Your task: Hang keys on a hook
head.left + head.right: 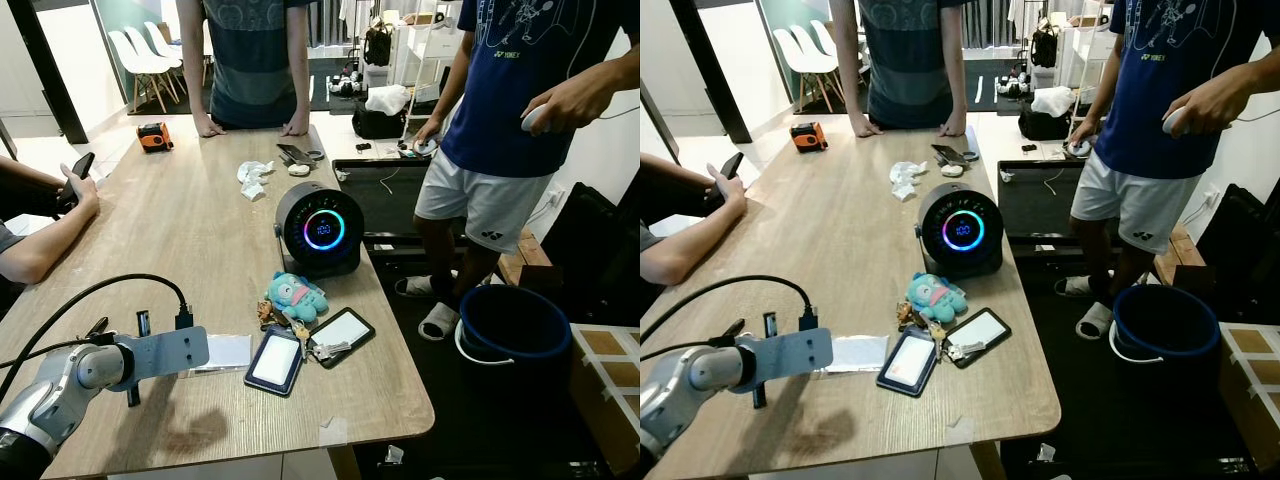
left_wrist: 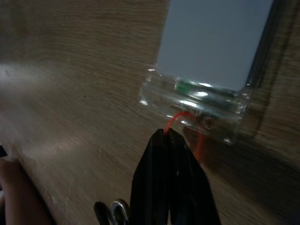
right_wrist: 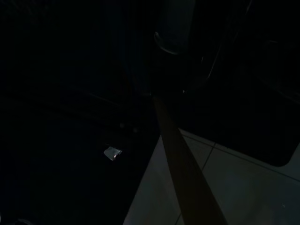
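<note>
keys (image 1: 318,350) on table (image 1: 190,230) near its right edge, between two card holders (image 1: 275,362), plush toy (image 1: 294,295) just behind, round speaker (image 1: 320,228) behind that. clear card sleeve (image 1: 222,353) left of them, bucket (image 1: 514,325) on floor right of table.

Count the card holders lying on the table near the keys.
3: a clear one just past the left pincer, a blue one beside it, and a black one right of the keys.
</note>
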Robot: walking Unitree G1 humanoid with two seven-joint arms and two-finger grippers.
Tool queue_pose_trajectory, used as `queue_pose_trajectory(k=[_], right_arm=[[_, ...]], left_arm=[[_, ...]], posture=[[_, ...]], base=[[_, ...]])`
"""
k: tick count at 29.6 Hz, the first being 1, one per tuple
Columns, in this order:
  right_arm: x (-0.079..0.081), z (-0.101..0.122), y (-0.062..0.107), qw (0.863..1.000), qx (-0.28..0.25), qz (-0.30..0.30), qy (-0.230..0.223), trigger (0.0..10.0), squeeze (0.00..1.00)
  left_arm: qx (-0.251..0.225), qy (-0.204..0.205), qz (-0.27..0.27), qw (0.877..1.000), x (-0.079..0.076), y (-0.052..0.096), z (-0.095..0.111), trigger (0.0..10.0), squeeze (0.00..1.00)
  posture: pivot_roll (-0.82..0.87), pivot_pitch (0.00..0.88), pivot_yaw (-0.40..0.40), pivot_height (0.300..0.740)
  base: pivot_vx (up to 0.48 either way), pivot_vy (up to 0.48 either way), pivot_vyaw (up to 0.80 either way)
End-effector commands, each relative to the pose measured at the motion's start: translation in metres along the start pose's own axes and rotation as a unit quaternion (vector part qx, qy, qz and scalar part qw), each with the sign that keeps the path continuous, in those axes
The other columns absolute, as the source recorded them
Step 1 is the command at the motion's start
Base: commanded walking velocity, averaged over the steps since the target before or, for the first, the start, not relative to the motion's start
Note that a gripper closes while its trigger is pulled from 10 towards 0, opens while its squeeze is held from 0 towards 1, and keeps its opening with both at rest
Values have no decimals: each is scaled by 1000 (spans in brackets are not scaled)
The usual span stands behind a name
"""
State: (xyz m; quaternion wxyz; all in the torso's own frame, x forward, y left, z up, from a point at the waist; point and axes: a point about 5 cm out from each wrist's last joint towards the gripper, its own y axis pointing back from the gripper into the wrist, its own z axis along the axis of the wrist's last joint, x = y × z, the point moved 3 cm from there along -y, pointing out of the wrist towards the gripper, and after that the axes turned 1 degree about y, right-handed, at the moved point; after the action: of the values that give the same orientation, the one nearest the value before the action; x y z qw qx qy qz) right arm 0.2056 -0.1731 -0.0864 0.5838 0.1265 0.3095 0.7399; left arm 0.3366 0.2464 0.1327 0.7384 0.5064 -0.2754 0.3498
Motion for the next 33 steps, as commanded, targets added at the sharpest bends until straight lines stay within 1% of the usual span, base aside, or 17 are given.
queue_pose_trajectory(k=[1, 4, 6, 7, 8, 11, 12, 17, 19, 21, 22, 25, 26, 28, 29, 32, 33], right_arm=[[2, -4, 2, 1000, 7, -1, -8, 10000, 0], [2, -4, 1, 1000, 7, -1, -8, 10000, 0], [2, -3, 1, 1000, 6, -1, -8, 10000, 0], [2, -3, 1, 1000, 6, -1, -9, 10000, 0], [1, -3, 1, 1000, 6, -2, -9, 10000, 0], [1, -3, 1, 1000, 6, -2, -9, 10000, 0], [1, -3, 1, 1000, 6, -3, -10, 10000, 0], [-1, -5, 2, 1000, 7, -5, -10, 10000, 0], [-2, -6, 3, 1000, 9, -5, -10, 10000, 0], [-2, -6, 3, 1000, 9, -5, -10, 10000, 0], [-2, -6, 3, 1000, 9, -5, -9, 10000, 0], [-3, -4, 2, 1000, 7, -4, -7, 10000, 0], [-3, -4, 2, 1000, 7, -4, -7, 10000, 0], [-4, -1, 0, 1000, 3, -5, -7, 10000, 0], [-4, -1, 0, 1000, 3, -5, -7, 10000, 0], [-4, 1, -1, 1000, 1, -6, -8, 10000, 0], [-4, 1, -1, 1000, 1, -6, -8, 10000, 0]], left_arm=[[3, 12, -8, 1000, -8, -4, -2, 0, 0], [5, 16, 3, 1000, -5, -5, -3, 0, 0], [-4, 50, 34, 998, 3, -4, -1, 0, 0], [-11, 88, 69, 994, 13, -4, 1, 10000, 0], [-26, 163, 138, 977, 31, -1, 3, 10000, 0], [-33, 183, 160, 969, 37, 0, 4, 10000, 0], [-44, 213, 193, 957, 43, 5, 4, 10000, 0], [-73, 244, 206, 945, 45, 15, 4, 10000, 0], [-125, 273, 184, 936, 41, 22, 15, 10000, 0], [-125, 273, 184, 936, 41, 22, 15, 10000, 0], [-143, 289, 178, 930, 40, 25, 19, 10000, 0], [-161, 374, 191, 893, 45, 27, 22, 10000, 0], [-161, 374, 191, 893, 45, 27, 22, 10000, 0], [-183, 440, 210, 854, 44, 26, 29, 10000, 0], [-183, 440, 210, 854, 44, 26, 29, 10000, 0], [-200, 487, 221, 821, 32, 22, 34, 10000, 0], [-200, 487, 221, 821, 32, 22, 34, 10000, 0]], posture=[[32, 134, 80, 740], [33, 130, 80, 740], [33, 130, 80, 740], [34, 129, 82, 740], [35, 129, 82, 740], [36, 129, 82, 740], [36, 128, 82, 740], [36, 127, 82, 740], [40, 125, 78, 740], [40, 125, 78, 740], [40, 124, 77, 740], [42, 121, 73, 740], [42, 121, 73, 740], [44, 118, 76, 740], [44, 118, 76, 740], [44, 117, 81, 740], [44, 117, 81, 740]], base=[[0, 0, 0], [0, 0, 0], [0, 0, 0], [0, 0, 0], [0, 0, 0], [0, 0, 0], [0, 0, 0], [0, 0, 0], [0, 0, 0], [0, 0, 0], [0, 0, 0], [0, 0, 0], [0, 0, 0], [0, 0, 0], [0, 0, 0], [0, 0, 0], [0, 0, 0]])
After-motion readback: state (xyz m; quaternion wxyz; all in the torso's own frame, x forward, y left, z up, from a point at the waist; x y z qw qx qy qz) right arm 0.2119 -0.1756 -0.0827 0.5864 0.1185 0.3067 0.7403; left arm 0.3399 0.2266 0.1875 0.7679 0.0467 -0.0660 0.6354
